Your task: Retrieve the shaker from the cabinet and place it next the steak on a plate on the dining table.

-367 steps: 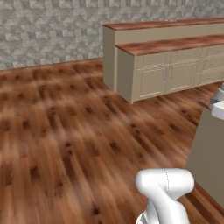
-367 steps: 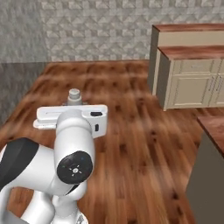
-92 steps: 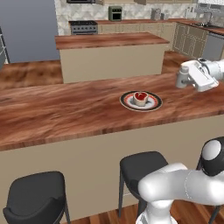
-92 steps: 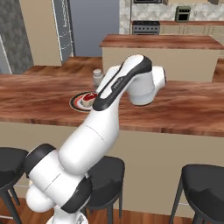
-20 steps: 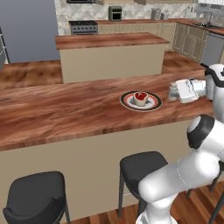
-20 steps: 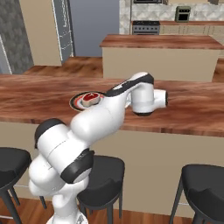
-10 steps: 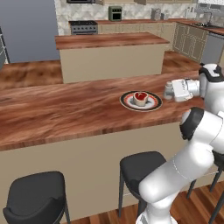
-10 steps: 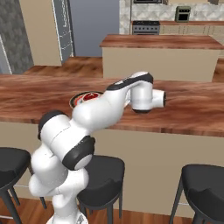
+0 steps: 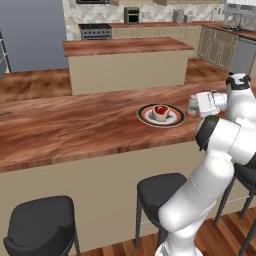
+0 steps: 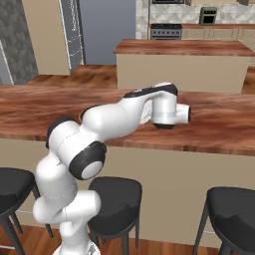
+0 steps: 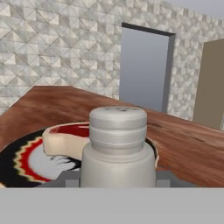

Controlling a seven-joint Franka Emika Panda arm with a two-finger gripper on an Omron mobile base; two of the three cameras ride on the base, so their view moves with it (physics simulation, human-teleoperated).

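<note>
A: Big kitchen, wood floor. Long dining table (image 9: 75, 130) w/ a red-brown top runs across the middle of the left base view, black stools in front.

B: Where's the shaker?

A: Right side of that view, center height. The shaker (image 9: 192, 104) stands up straight, just beside the plate (image 9: 172, 120), on its right. It's low over the table top, maybe on it. Can't tell which.

B: And the claw?

A: The gripper (image 9: 196, 104) is squeezed shut on the shaker, coming at it from the right of the frame. In the hand view the shaker (image 11: 117, 148) fills the bottom center, cap up, w/ the grey finger tips (image 11: 65, 179) hugging its base on both sides.

B: The meat?

A: The steak (image 9: 160, 111) sits mid plate, to the left of the shaker. In the hand view the steak (image 11: 65, 142) and plate (image 11: 26, 164) lie right behind the shaker, a bit left.

B: So what's next?

A: I think just let go & pull back to the right, away from the plate. The shaker is small, so a bump could tip it.

B: Any words on stuff?

A: No. No labels or brand anywhere.
</note>
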